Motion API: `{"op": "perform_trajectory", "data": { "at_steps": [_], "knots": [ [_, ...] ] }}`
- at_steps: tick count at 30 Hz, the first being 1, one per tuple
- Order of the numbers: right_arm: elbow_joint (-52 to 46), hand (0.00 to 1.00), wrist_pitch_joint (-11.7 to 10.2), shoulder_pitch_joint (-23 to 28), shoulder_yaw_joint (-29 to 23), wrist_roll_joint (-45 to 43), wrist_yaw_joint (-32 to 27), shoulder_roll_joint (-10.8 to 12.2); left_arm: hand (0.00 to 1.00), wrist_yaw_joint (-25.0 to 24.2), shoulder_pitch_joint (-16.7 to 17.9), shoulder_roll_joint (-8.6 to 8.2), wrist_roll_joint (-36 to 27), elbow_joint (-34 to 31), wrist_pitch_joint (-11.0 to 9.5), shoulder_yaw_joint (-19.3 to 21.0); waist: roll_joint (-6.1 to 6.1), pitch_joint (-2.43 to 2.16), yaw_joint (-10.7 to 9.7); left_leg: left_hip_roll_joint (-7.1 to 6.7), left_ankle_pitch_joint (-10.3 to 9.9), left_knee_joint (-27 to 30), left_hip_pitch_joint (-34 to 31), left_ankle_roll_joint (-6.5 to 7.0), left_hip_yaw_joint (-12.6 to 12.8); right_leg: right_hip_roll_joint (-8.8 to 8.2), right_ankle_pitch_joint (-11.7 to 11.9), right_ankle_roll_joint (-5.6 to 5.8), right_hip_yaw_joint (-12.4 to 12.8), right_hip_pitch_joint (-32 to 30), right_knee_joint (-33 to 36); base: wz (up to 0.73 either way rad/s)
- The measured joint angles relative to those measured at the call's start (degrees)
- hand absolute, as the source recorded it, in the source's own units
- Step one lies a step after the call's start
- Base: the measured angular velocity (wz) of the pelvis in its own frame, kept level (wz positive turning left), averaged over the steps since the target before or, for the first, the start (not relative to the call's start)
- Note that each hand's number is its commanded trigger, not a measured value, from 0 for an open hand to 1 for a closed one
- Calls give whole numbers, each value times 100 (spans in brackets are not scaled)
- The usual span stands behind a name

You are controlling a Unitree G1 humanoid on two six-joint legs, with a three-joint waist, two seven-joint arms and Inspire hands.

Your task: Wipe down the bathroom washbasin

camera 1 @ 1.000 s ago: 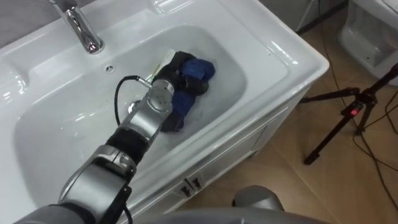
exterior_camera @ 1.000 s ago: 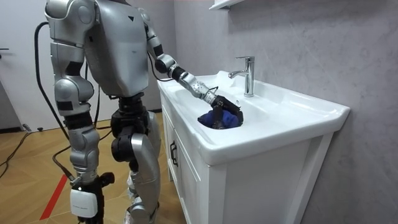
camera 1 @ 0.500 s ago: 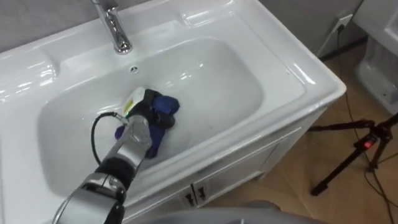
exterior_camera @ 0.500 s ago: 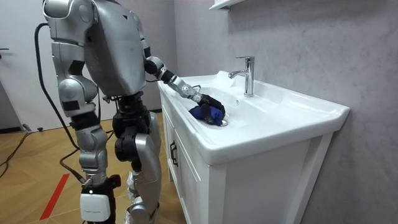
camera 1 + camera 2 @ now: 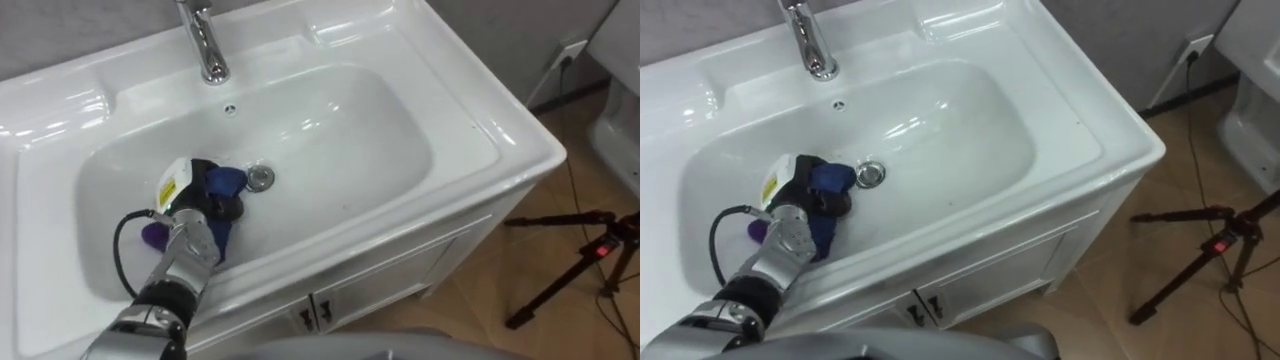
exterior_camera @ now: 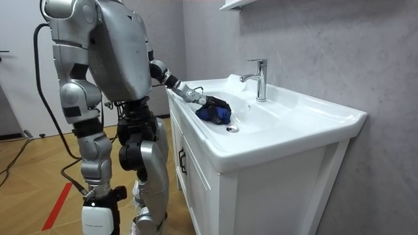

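A white basin [image 5: 480, 130] lies below me, with its drain [image 5: 261, 179] near the middle of the bowl. A blue cloth [image 5: 222, 182] rests in the bowl's left part, just left of the drain. My left hand [image 5: 195, 195] comes in from the lower left and lies on the cloth with its dark fingers curled into it. A purple edge of the cloth sticks out at the hand's left. In the room view the left hand [image 6: 210, 102] holds the cloth [image 6: 215, 115] inside the bowl while I stand at the basin's front.
A chrome faucet [image 5: 205, 45] rises at the basin's back edge. White cabinet doors [image 5: 330, 300] sit under the basin. A black tripod [image 5: 590, 250] stands on the wooden floor to the right.
My left hand has dragged the blue cloth across the bowl from its right side to the left of the drain. The head camera has shifted with it.
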Motion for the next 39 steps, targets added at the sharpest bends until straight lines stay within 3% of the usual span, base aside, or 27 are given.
{"op": "perform_trajectory", "data": {
  "at_steps": [8, 11, 17, 20, 27, 32, 36, 39],
  "knots": [
    [26, 0, 0, 51, -613, -112, 98, -11, 100, 369, 230, 154, 394, -4, 0, 357, -3, -75, 27, -2, 1, -4, 83, 0, -17, 11, -5, -12, 75, 39, -22, -8],
    [48, 0, -4, 74, -805, -113, 152, -27, 100, 472, 291, 227, 481, -3, 0, 359, 14, -81, 28, -1, 1, -2, 94, 1, -27, 18, -3, -16, 102, 43, -13, -4],
    [47, 0, -20, 7, -1080, -208, 89, -217, 100, 534, 485, 296, 488, -84, -5, 471, 227, -89, 128, 26, 1, -5, 146, 1, -32, 72, 12, -40, 204, 43, -10, -11],
    [40, 0, -30, -167, -1071, -153, -11, -307, 100, 533, 509, 298, 372, -106, -6, 549, 333, -85, 145, 45, 2, 26, 95, 1, -178, 91, 13, -72, 172, 19, 5, 4],
    [44, 0, -335, -489, -1070, -128, -232, -289, 100, 383, 500, 300, -471, -715, -66, 790, 370, -87, 154, 72, 26, 40, -128, -41, -533, 75, -10, -108, -100, -55, 4, 21],
    [32, 0, -493, -514, -1054, -80, -253, -251, 100, 278, 579, 302, -673, -1305, 68, 790, 336, -61, 184, 80, 32, 51, -223, -51, -688, 68, -11, -111, -205, -70, -15, 15],
    [44, 0, -774, -537, -993, 318, -257, -126, 100, 279, 580, 306, -668, -1516, 14, 778, 307, -12, 242, 79, 31, 75, -270, -52, -803, 56, -4, -119, -325, -6, -108, 15],
    [41, 0, -948, -522, -879, 648, -249, -10, 100, 289, 633, 319, -666, -2100, 28, 777, 247, 51, 295, 72, 31, 136, -391, -52, -964, 40, -4, -119, -459, 14, -200, 28]
  ]
}}
